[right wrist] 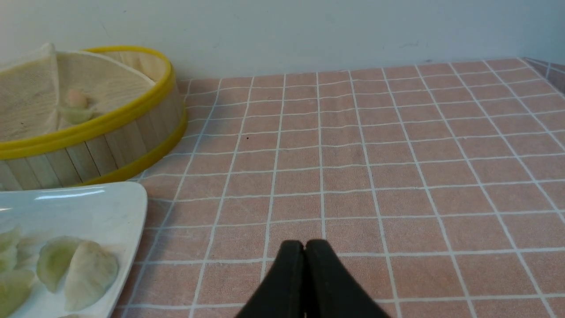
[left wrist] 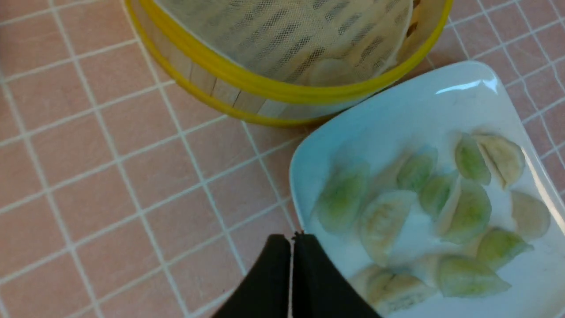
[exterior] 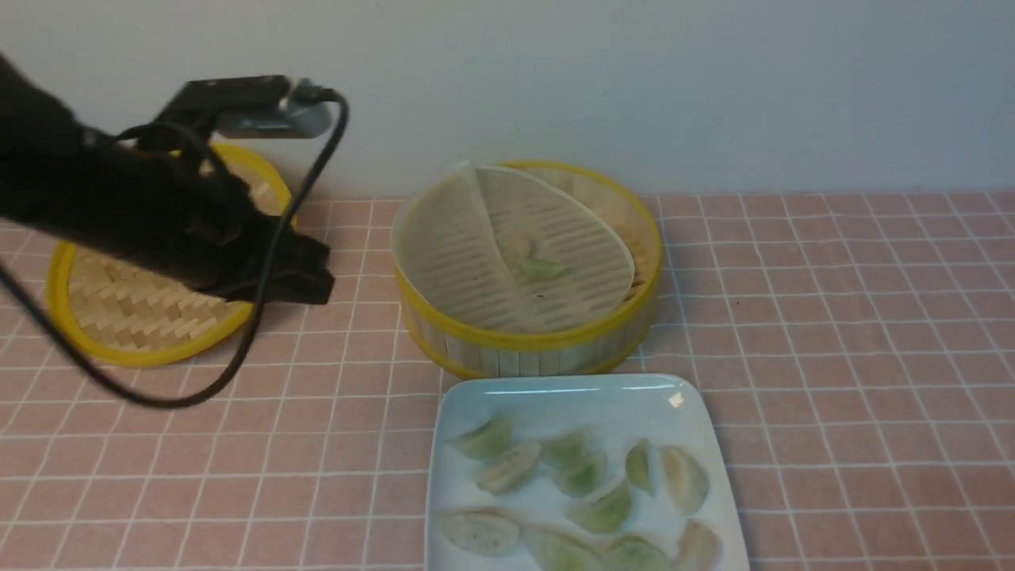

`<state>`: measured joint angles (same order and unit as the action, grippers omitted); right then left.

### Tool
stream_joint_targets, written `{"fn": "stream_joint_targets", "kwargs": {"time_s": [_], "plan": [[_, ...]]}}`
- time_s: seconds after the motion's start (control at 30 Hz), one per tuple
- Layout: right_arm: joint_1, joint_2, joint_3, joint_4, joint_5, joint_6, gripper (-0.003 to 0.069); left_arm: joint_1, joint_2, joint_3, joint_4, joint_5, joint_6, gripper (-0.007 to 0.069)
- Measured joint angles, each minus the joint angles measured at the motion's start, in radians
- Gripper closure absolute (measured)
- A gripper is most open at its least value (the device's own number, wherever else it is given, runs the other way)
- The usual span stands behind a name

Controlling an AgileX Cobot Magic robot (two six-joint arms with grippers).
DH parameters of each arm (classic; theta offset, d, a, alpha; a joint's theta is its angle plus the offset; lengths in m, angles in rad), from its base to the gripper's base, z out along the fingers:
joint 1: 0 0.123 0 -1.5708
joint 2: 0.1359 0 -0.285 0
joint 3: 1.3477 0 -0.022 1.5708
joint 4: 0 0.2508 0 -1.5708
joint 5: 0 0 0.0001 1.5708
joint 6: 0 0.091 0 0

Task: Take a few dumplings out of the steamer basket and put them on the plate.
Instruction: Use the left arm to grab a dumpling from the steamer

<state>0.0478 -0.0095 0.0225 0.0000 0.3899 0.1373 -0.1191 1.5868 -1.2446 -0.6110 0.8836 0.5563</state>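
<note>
Woven lid far left, half-hidden behind left arm — steamer basket centre, plate with dumplings just nearer. Left gripper, right gripper — both pressed together, empty.

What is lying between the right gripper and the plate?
Nothing but bare pink checked tabletop lies between the shut right gripper and the plate. The right wrist view shows this stretch.
</note>
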Motion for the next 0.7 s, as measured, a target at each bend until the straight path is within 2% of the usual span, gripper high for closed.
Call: {"fn": "stream_joint_targets", "kwargs": {"time_s": [0.2,0.43,0.6,0.7], "plan": [[0.0,0.0,0.0,0.0,0.0,0.0,0.0672,-0.142,0.288,-0.306,0.077,0.032,-0.012,0.0631],[0.0,0.0,0.0,0.0,0.0,0.0,0.0672,-0.217,0.534,-0.632,0.205,0.153,-0.079,0.0631],[0.0,0.0,0.0,0.0,0.0,0.0,0.0672,-0.263,0.674,-0.834,0.305,0.205,-0.085,0.0631],[0.0,0.0,0.0,0.0,0.0,0.0,0.0672,-0.277,0.724,-0.905,0.32,0.208,-0.077,0.0629]]}}
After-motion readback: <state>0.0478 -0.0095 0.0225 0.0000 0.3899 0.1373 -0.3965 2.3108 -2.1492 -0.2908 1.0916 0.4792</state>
